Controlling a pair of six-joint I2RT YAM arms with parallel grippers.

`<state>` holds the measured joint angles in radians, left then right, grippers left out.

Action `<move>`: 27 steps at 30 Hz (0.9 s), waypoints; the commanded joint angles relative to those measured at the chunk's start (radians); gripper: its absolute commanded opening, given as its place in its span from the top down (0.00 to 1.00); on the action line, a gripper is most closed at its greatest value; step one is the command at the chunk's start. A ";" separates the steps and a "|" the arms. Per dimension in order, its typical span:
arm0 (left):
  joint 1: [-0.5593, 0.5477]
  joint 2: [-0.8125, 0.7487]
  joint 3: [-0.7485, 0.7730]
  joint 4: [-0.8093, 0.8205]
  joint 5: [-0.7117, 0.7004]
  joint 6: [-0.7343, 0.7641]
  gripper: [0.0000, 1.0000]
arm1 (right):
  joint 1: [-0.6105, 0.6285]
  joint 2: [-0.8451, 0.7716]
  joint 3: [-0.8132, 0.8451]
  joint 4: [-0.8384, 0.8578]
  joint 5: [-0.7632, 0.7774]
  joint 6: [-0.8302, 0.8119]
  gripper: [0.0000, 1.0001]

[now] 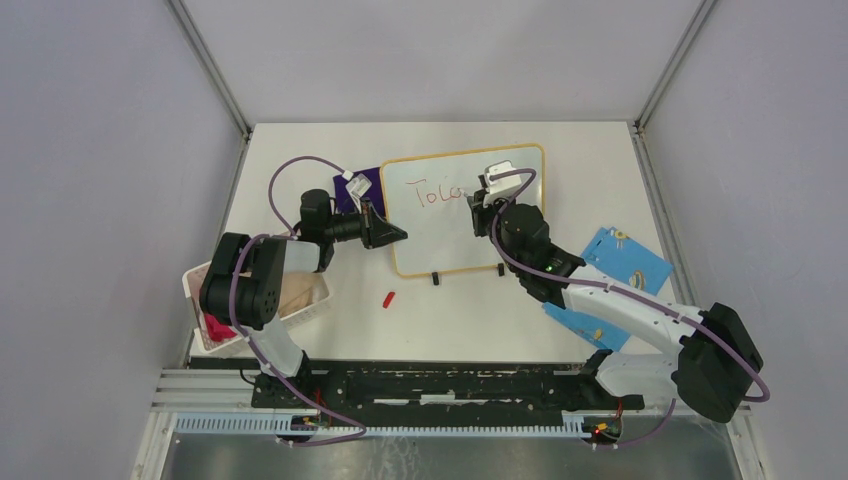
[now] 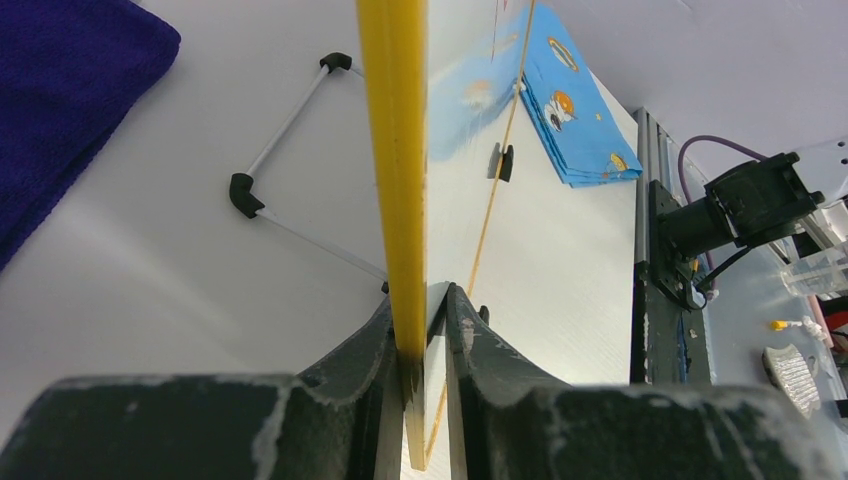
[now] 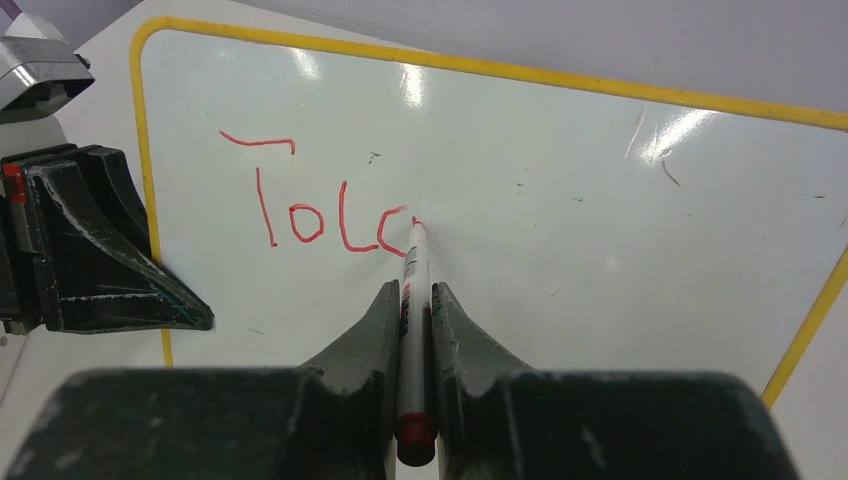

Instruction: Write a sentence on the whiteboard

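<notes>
The whiteboard (image 1: pixel 450 245) stands in the middle of the table, yellow-framed, with two black feet at its near edge. My left gripper (image 1: pixel 398 236) is shut on its left edge; the left wrist view shows the yellow frame (image 2: pixel 395 150) pinched between the left gripper's (image 2: pixel 420 320) jaws. The sentence (image 3: pixel 310 210) is red letters reading roughly "Tolc" in the upper left of the board (image 3: pixel 600 200). My right gripper (image 3: pixel 416 290) is shut on a white marker (image 3: pixel 413 262) with a red end. The marker's tip touches the board at the last letter.
A small red cap (image 1: pixel 390 297) lies on the table in front of the board. A blue card (image 1: pixel 625 262) lies at the right and a purple cloth (image 1: pixel 358 190) behind my left gripper. A white basket (image 1: pixel 318 300) stands at the left edge.
</notes>
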<state>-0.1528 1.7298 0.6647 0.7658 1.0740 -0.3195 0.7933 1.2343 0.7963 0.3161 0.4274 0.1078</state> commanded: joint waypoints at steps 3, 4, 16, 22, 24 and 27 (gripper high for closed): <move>0.001 -0.018 0.010 -0.048 -0.070 0.095 0.98 | -0.008 -0.018 -0.025 0.021 0.016 0.008 1.00; 0.001 -0.019 0.009 -0.049 -0.071 0.095 0.98 | -0.008 -0.022 -0.032 0.021 0.016 0.008 1.00; 0.001 -0.023 0.010 -0.053 -0.073 0.098 0.98 | -0.008 -0.061 -0.059 0.015 0.018 0.020 1.00; 0.001 -0.017 0.012 -0.053 -0.073 0.098 0.98 | -0.008 -0.091 -0.026 0.020 0.009 0.012 1.00; 0.001 -0.016 0.013 -0.053 -0.073 0.098 0.98 | -0.010 -0.091 -0.012 0.020 0.011 0.006 1.00; 0.001 -0.012 0.014 -0.053 -0.072 0.099 0.98 | -0.010 -0.081 0.005 0.020 0.013 -0.003 1.00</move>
<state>-0.1547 1.7241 0.6651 0.7532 1.0748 -0.3012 0.7887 1.1675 0.7425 0.3126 0.4255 0.1162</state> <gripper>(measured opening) 0.240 0.177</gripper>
